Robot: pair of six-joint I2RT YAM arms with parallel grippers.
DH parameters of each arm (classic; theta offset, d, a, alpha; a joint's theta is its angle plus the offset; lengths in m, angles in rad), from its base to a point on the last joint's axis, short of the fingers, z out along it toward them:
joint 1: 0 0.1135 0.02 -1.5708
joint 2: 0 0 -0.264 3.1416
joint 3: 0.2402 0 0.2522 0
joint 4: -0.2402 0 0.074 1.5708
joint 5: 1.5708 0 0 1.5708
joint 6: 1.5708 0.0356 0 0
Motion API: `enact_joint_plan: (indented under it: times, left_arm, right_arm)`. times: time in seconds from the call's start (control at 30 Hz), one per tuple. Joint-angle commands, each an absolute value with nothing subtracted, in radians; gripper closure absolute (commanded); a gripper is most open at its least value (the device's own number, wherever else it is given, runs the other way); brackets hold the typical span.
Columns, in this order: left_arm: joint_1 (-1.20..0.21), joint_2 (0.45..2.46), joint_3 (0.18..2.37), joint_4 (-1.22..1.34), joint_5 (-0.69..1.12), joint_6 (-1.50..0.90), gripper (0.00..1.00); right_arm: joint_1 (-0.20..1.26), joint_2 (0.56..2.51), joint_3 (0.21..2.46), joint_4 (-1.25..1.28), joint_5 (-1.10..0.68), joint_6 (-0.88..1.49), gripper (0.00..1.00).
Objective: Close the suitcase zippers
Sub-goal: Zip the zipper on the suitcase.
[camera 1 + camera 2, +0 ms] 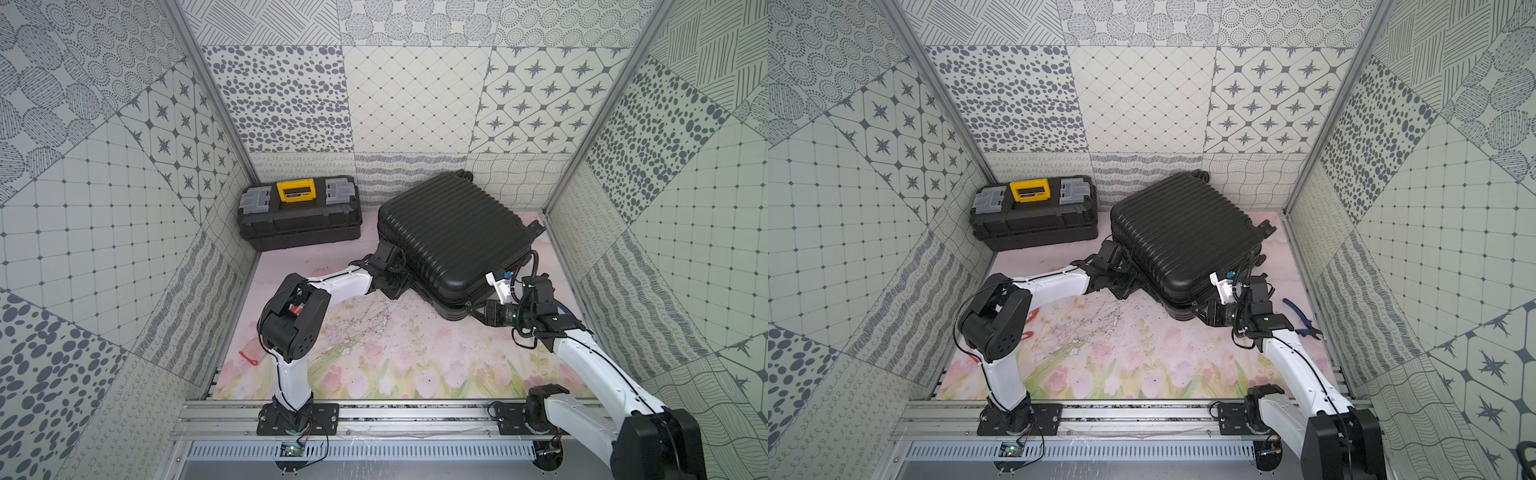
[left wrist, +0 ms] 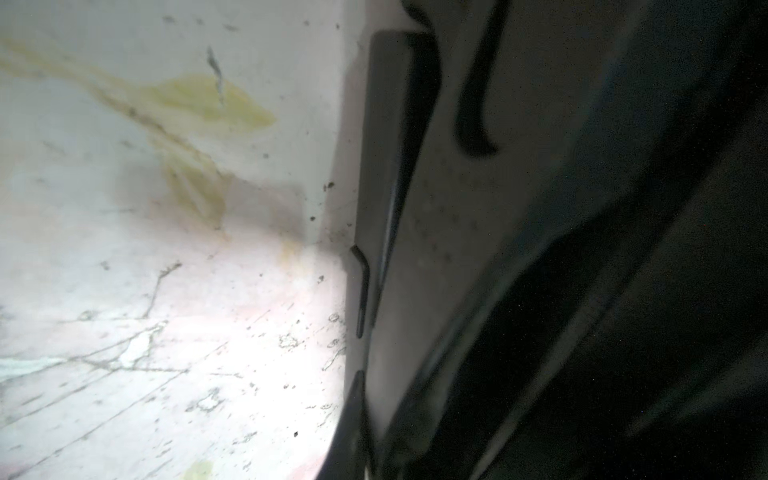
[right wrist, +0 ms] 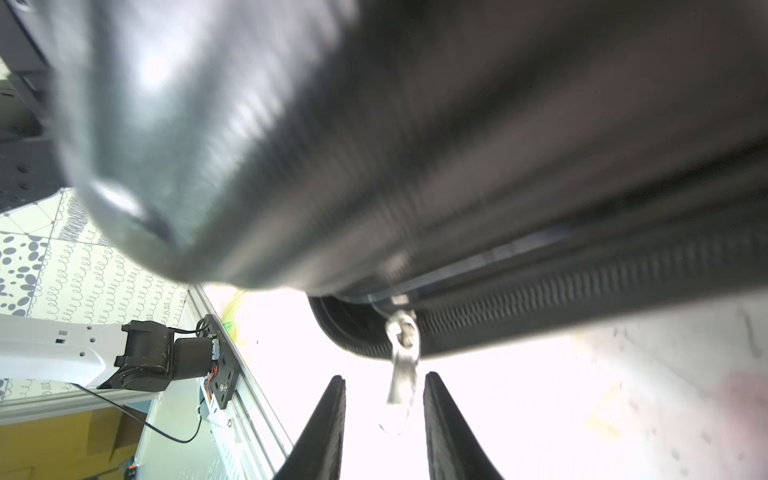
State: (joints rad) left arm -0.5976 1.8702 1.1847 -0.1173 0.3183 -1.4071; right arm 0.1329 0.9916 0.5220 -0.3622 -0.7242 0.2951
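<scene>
Right wrist view: right gripper [image 3: 384,376] has its jaws partly apart, straddling the small silver metal zipper pull [image 3: 401,374]. There is a gap on both sides, so nothing is clamped yet. The pull hangs off the slider on the black toothed zipper track [image 3: 582,291]. The teeth look meshed on one side of the slider and seem to split open round the corner on the other. Step in hand, as I read it: grasping the pull. Next move needs the jaws to pinch it square, then drag along the seam round that corner while keeping the pull in line with the track. Right arm runs low from its near base, wrist about level, pointing into the near corner seam. Blue-handled pliers [image 1: 1302,316] lie just beside it, unused. Left arm has its elbow up and forearm reaching to the case's left edge. Left gripper [image 1: 395,289] is closed and low against the shell, likely bracing it; can't tell if it pinches anything. The large black ribbed hard-shell suitcase [image 1: 453,232] lies flat on the pink floral mat [image 1: 374,365], ribs up, towards the back right, lid down. Behind at the back left, apart from it, sits a black plastic toolbox with a yellow handle [image 1: 299,216].
</scene>
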Motion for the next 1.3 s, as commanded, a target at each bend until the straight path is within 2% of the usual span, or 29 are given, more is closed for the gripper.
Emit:
enact_joint_plan:
  times: [0.0,0.13,0.27,0.4,0.77,0.97,1.1,1.27]
  left_arm:
    - [-0.582,1.887,1.203,-0.051,0.373,-1.377,1.0]
    - [-0.583,1.883,1.21,-0.056,0.373,-1.37,1.0]
    - [-0.582,1.884,1.208,-0.054,0.375,-1.37,1.0]
    - [-0.583,1.884,1.214,-0.057,0.376,-1.367,1.0]
    - [-0.583,1.893,1.238,-0.086,0.377,-1.357,1.0]
    - [-0.583,1.902,1.248,-0.089,0.383,-1.356,1.0]
    - [-0.582,1.904,1.252,-0.091,0.38,-1.365,1.0]
    - [-0.585,1.912,1.25,-0.077,0.387,-1.409,1.0]
  right_arm:
    - [0.12,1.014,0.506,-0.338,-0.727,0.351,0.66]
    - [0.105,1.011,0.492,-0.253,-0.731,0.386,0.66]
    - [0.077,1.046,0.481,-0.114,-0.818,0.441,0.65]
    - [0.077,1.059,0.478,-0.1,-0.852,0.433,0.66]
    - [0.077,1.102,0.485,-0.122,-0.899,0.412,0.78]
    - [0.078,1.08,0.491,-0.11,-0.914,0.408,0.99]
    - [0.086,1.016,0.491,-0.175,-0.893,0.347,1.0]
    - [0.168,0.891,0.497,-0.296,-0.781,0.257,1.0]
